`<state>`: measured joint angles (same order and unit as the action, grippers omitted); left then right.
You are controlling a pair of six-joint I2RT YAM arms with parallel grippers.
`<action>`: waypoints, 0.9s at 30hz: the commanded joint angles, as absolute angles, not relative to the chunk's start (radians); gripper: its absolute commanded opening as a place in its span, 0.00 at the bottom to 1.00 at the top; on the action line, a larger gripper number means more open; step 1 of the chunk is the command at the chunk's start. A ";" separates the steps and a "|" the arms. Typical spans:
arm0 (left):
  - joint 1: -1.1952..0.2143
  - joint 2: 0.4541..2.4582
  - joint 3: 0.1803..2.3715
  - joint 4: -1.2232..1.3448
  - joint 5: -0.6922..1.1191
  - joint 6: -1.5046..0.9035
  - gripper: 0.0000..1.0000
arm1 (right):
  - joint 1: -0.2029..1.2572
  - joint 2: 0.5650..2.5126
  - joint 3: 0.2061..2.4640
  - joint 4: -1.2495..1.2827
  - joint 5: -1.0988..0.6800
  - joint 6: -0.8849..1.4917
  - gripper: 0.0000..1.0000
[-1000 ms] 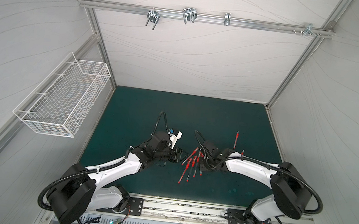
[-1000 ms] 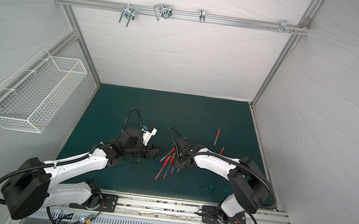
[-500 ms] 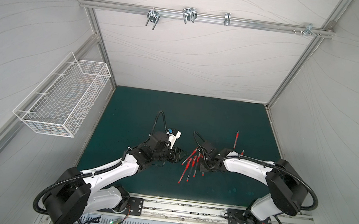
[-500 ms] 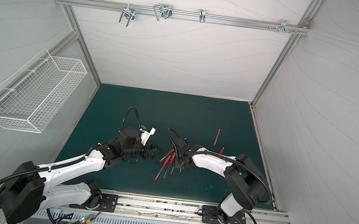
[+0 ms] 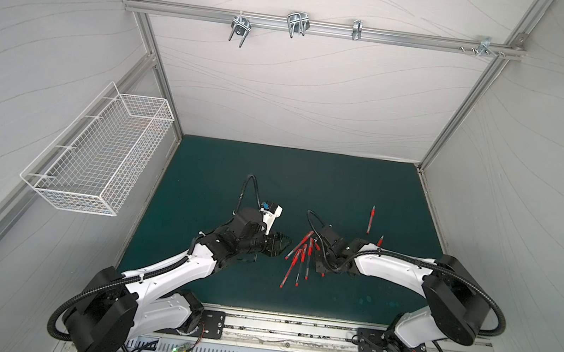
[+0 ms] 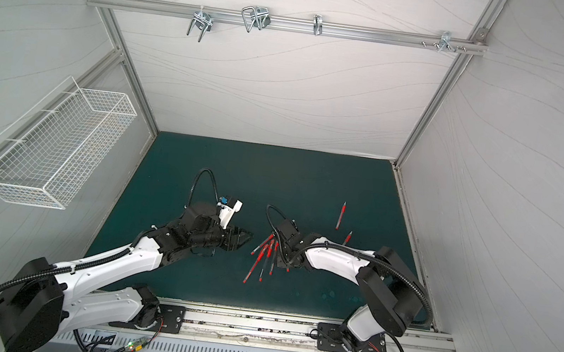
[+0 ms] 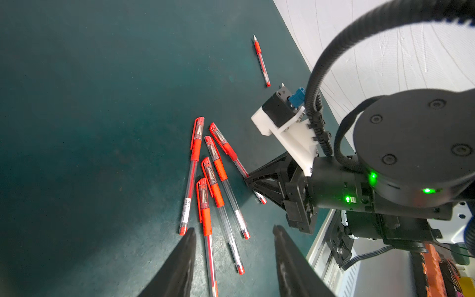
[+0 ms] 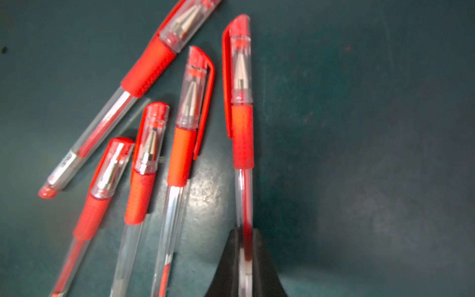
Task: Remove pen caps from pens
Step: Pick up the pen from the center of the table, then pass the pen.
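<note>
Midway across the green mat, the right gripper is pinching a slim clear red-capped plastic pen by its barrel.

You have bright, even light in both top views; the white walls bow at the edges. Shadows are faint. Your right wrist view is soft: one pen blurs close to the lens, and glare spots the green mat.

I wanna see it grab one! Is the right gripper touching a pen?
Touching: the right wrist view shows the black right gripper clamped around the clear red-capped plastic pen.
</note>
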<state>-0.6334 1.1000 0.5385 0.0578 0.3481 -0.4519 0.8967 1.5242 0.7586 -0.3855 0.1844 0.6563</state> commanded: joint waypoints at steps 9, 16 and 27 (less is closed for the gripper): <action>-0.635 1.028 0.560 0.149 0.301 -0.575 0.57 | 0.800 1.231 0.748 -0.469 0.196 0.541 0.00; -0.636 1.037 0.700 0.214 0.299 -0.660 0.61 | 0.777 0.966 0.796 -0.396 0.140 0.388 0.00; -0.635 1.101 0.691 0.540 0.490 -0.525 0.61 | 0.775 0.837 0.706 -0.077 -0.160 0.169 0.00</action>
